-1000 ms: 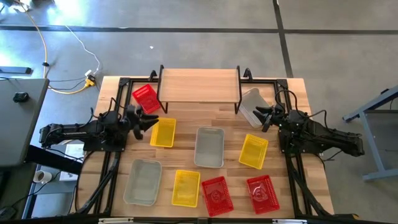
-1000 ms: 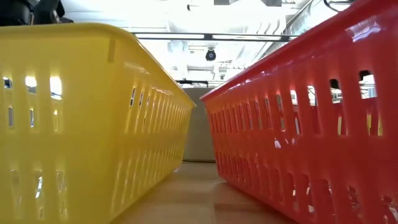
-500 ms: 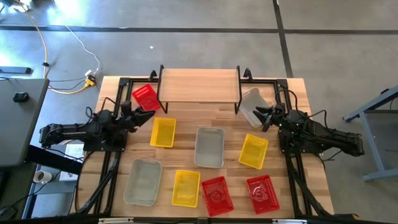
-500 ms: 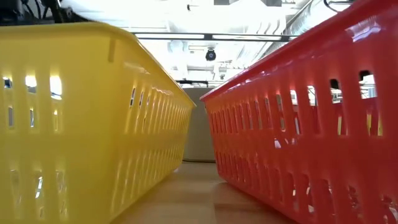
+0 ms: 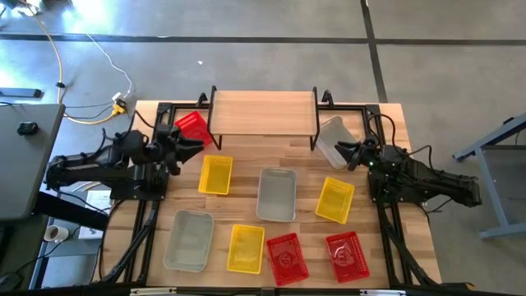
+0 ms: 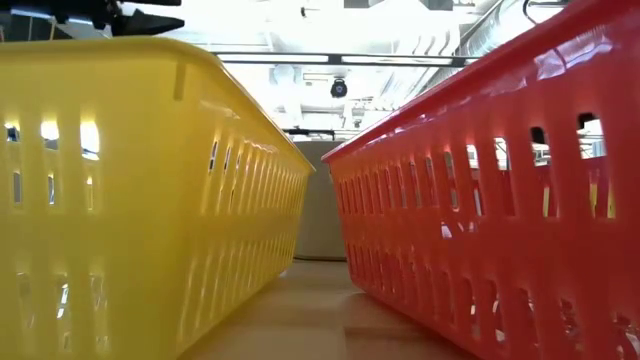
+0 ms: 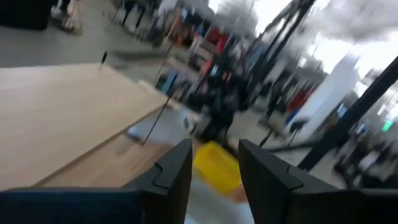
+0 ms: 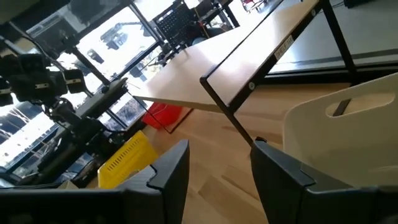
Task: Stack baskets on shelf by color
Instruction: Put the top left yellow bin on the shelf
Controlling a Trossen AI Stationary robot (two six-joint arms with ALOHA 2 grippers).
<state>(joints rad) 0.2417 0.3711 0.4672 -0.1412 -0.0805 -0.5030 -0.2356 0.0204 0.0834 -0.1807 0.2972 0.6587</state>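
I keep left gripper (image 5: 191,146) parted, empty, near red basket (image 5: 192,127) beside shelf (image 5: 263,113). Right gripper (image 5: 345,153) parted, empty, at grey basket (image 5: 332,140), ready to grab.

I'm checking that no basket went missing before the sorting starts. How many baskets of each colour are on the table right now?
Red baskets: 3
Yellow baskets: 3
Grey-white baskets: 3
Total: 9
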